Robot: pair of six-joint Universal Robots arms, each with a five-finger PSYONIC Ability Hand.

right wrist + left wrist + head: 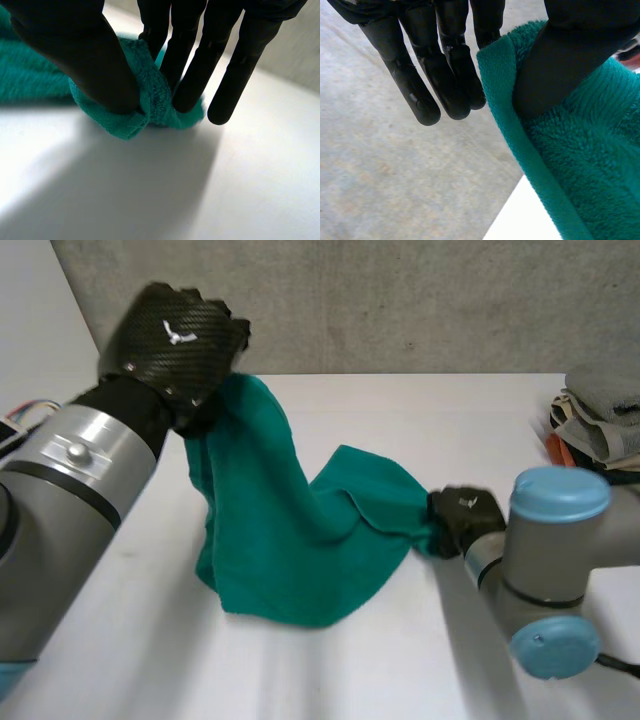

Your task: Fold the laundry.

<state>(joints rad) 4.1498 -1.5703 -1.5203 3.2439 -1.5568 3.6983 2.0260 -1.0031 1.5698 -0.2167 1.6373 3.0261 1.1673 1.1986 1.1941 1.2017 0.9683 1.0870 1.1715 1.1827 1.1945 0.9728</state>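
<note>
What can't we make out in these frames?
1. Head view: the pile of laundry is cut off by the picture's edge; its items cannot be told.
2. Head view: the left hand covers its own grip on the green towel; which corner it holds is unclear.
3. Head view: the towel's folds hide its lower layers.
4. Right wrist view: the right hand bunches the towel; corner or edge, unclear.

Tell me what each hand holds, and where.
Both hold the towel: the left hand pinches its hemmed edge, raised above the table; the right hand pinches a bunched end low by the table.
</note>
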